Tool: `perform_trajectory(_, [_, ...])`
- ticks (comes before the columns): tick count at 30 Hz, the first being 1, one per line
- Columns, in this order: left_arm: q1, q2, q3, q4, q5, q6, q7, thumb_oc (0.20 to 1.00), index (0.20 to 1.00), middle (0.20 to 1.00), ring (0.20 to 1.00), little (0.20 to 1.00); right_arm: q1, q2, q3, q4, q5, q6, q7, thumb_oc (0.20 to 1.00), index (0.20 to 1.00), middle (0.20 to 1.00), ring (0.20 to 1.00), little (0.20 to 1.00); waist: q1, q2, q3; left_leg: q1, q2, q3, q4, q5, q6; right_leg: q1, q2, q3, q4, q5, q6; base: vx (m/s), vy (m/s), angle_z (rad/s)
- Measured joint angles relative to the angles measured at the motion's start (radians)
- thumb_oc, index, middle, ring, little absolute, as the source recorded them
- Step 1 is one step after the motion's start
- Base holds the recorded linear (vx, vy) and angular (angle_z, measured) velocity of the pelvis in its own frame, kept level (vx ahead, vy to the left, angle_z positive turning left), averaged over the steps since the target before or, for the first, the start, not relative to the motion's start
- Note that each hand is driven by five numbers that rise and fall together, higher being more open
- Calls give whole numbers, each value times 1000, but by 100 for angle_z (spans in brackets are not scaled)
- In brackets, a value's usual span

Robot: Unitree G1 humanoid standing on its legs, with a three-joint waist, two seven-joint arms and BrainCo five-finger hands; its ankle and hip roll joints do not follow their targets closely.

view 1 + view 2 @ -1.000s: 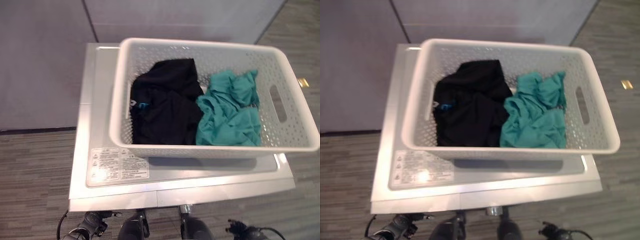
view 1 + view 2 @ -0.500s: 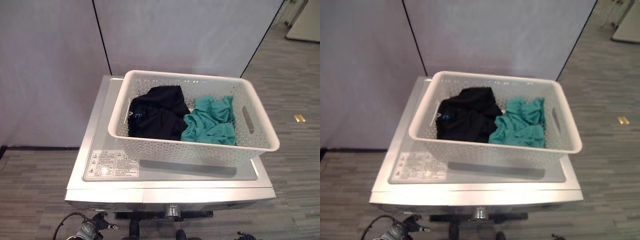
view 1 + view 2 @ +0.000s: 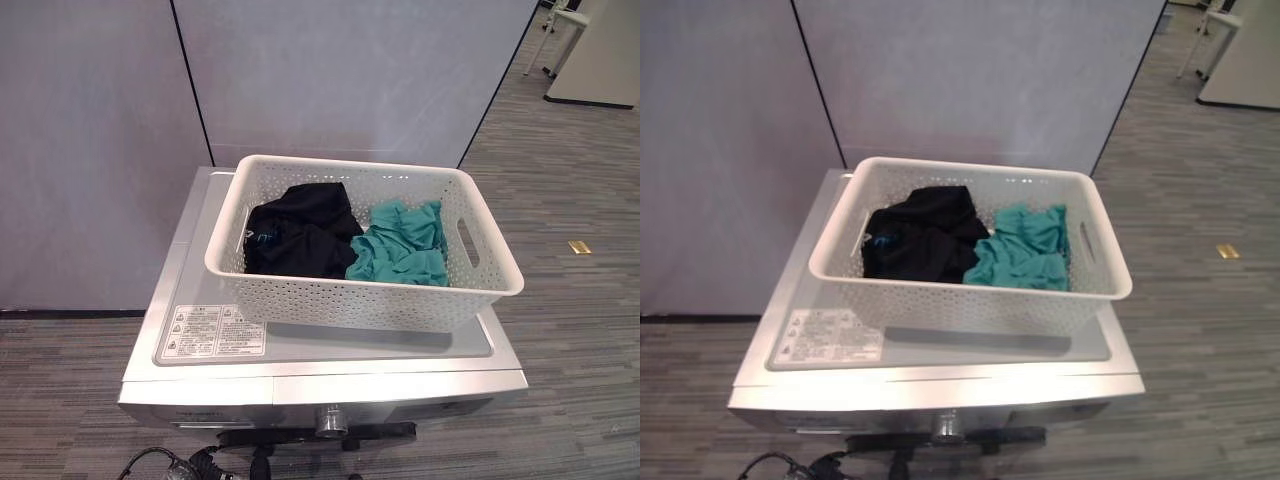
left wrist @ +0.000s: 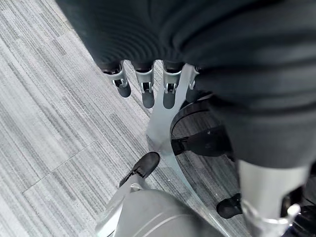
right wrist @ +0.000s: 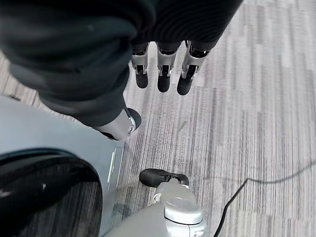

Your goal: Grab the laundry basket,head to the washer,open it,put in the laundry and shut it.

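The left hand (image 4: 148, 86) hangs at the top of its wrist view with its silver, dark-tipped fingers straight and relaxed, pointing down over the grey striped carpet floor (image 4: 54, 113) and holding nothing. The right hand (image 5: 165, 64) sits at the top of its wrist view in the same way: fingers loosely extended, side by side, empty, above the same carpet; the dark round glass door of the washer (image 5: 39, 197) fills the lower left corner of that view.

In the head views, the white perforated plastic laundry basket (image 3: 300, 290) stands in the middle of the frame on the flat top of the silver-grey washing machine (image 3: 330, 385), well apart from both hands. Its right end, with a slot handle, overhangs the machine's right edge slightly. Inside it, a crumpled black garment (image 3: 300, 232) lies in the left half and a bunched teal garment (image 3: 400, 250) lies in the right half, the two touching. A white warning label (image 3: 215, 330) sits on the washer's top at lower left of the basket. Grey partition panels (image 3: 340, 70) stand behind the machine.
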Motion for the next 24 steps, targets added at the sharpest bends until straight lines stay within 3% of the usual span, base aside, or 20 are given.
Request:
perform_trajectory(3, [-22,4,-11,-4,25,0,3,1000,1000,1000,1000,1000,-10,-5,32,-1,-37,-11,-5,1000,1000,1000,1000,1000,4,19,21,-50,5,-53,1,29,-11,-20,17,-42,1,1,-4,-265,-75,52])
perform_trajectory(8, [-94,0,-89,-50,25,-3,10,1000,1000,1000,1000,1000,-66,-38,52,5,-44,-12,-10,1000,1000,1000,1000,1000,30,96,83,-155,25,-188,14,81,-57,-59,66,-157,9,10,-41,-143,-8,66])
perform_trajectory(9, [-101,-9,-90,-49,25,-5,9,1000,1000,1000,1000,1000,-110,-57,71,3,-48,-13,-11,1000,1000,1000,1000,1000,43,106,98,-163,31,-202,15,78,-71,-67,72,-164,9,15,-62,-253,62,-10])
perform_trajectory(10, [-121,-6,-61,-16,14,0,10,1000,1000,1000,1000,1000,-193,-62,143,1,-81,-20,-25,1000,1000,1000,1000,1000,53,42,121,-237,-90,-326,293,-75,-111,-93,-17,-133,16,44,-67,-195,115,-39])
perform_trajectory(11, [-135,-2,-40,-2,14,0,9,1000,1000,1000,1000,1000,-211,-65,140,-11,-84,-22,-29,1000,1000,1000,1000,1000,51,10,131,-241,-121,-307,373,-125,-92,-99,-47,-122,18,58,-65,-147,169,-49])
perform_trajectory(12, [-144,-4,-30,10,14,1,10,1000,1000,1000,1000,1000,-214,-73,135,-25,-85,-23,-30,1000,1000,1000,1000,1000,44,0,133,-240,-128,-301,451,-177,-81,-101,-60,-110,18,62,-63,-59,104,-33])
perform_trajectory(13, [-149,-6,-24,11,11,0,10,1000,1000,1000,1000,1000,-209,-80,131,-38,-84,-22,-30,1000,1000,1000,1000,1000,35,1,131,-223,-107,-275,553,-234,-66,-97,-66,-105,17,67,-59,-41,186,-21])
perform_trajectory(14, [-150,-6,-16,10,0,-1,10,1000,1000,1000,1000,1000,-201,-79,131,-44,-84,-22,-31,1000,1000,1000,1000,1000,22,2,131,-202,-86,-249,577,-252,-53,-89,-64,-103,17,66,-56,-13,134,-3])
perform_trajectory(15, [-147,-11,-7,9,-15,-2,10,1000,1000,1000,1000,1000,-176,-83,130,-49,-84,-21,-31,1000,1000,1000,1000,1000,3,13,118,-141,-46,-242,527,-237,-52,-94,-72,-112,28,58,-42,-38,270,19])
perform_trajectory(16, [-159,-23,-3,9,-20,-7,9,1000,1000,1000,1000,1000,-151,-91,123,-51,-85,-17,-30,1000,1000,1000,1000,1000,-14,31,113,-127,-15,-217,570,-268,-58,-95,-66,-122,38,51,-33,-61,359,49])
perform_trajectory(17, [-180,-40,-13,7,-21,-8,9,1000,1000,1000,1000,1000,-109,-93,106,-62,-85,-9,-29,1000,1000,1000,1000,1000,-44,39,110,-60,11,-159,442,-289,-72,-110,-82,-129,88,44,-26,-67,364,53])
perform_trajectory(19, [-172,-45,-10,0,-22,-11,9,1000,1000,1000,1000,1000,-68,-72,79,-45,-84,-9,-28,1000,1000,1000,1000,1000,-63,38,93,17,2,-121,304,-288,-66,-115,-91,-132,116,52,-20,-57,257,28])
perform_trajectory(21, [-147,-38,-9,1,-22,-13,10,1000,1000,1000,1000,1000,-60,-48,51,-14,-77,-9,-26,1000,1000,1000,1000,1000,-55,37,74,95,-4,-123,189,-307,-14,-168,-94,-97,170,15,-9,-107,245,-39])
perform_trajectory(22, [-131,-22,-9,8,-22,-7,10,1000,1000,1000,1000,1000,-57,-33,54,-11,-76,-9,-26,1000,1000,1000,1000,1000,-55,11,55,84,-26,-117,203,-313,-4,-150,-104,-79,120,56,6,-178,260,-38])
perform_trajectory(23, [-125,-17,-9,17,-22,-6,10,1000,1000,1000,1000,1000,-56,-23,49,-9,-75,-9,-25,1000,1000,1000,1000,1000,-48,6,51,80,-43,-113,216,-314,-6,-148,-116,-79,108,72,12,-250,355,-16])
perform_trajectory(24, [-114,-16,-6,16,-22,-7,10,1000,1000,1000,1000,1000,-63,-8,54,12,-75,-9,-30,1000,1000,1000,1000,1000,-49,-9,44,36,-64,-94,290,-318,-14,-158,-131,-77,104,102,14,-229,286,-18])
